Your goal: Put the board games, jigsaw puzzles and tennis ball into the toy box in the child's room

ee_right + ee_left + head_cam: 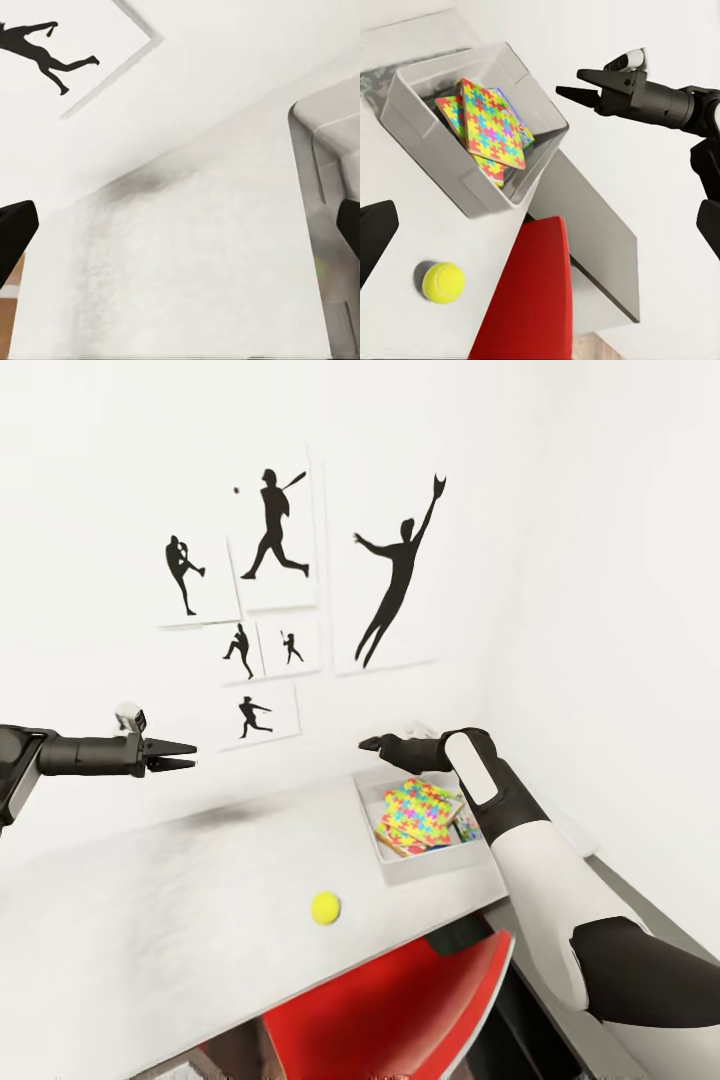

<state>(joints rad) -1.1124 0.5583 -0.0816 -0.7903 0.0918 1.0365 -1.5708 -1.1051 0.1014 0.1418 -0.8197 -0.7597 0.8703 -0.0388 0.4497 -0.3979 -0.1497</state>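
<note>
At the far left of the head view, the left end effector [185, 755] is held out level above the white counter [150, 920], pointing right. Its two dark fingers stand slightly apart with nothing between them. A soft grey shadow lies on the counter below and to the right of it.

On the white wall behind hang the athlete pictures [275, 525], black silhouettes on white sheets: a pitcher, a batter, three smaller figures and a tall leaping catcher.

Further right, the tennis ball [325, 907] sits alone on the counter near its front edge, well apart from both end effectors. In the left wrist view the tennis ball [442, 282] lies a clear distance below the toy box [431, 161], not touching it.

Below the counter edge shows a red chair [400, 1010], its seat partly tucked under.

Right of the ball, the toy box [385, 855] stands at the counter's right end near the wall corner. Inside it the jigsaw puzzles [425, 812] lie stacked and tilted, leaning across one another. The left wrist view shows the jigsaw puzzles [491, 127] the same way.

The right end effector [372, 743] hovers above the far left corner of the toy box, pointing left. In the left wrist view the right end effector [570, 82] has its fingers apart and carries nothing. The white and black right arm [540, 880] reaches in from the lower right.
</note>
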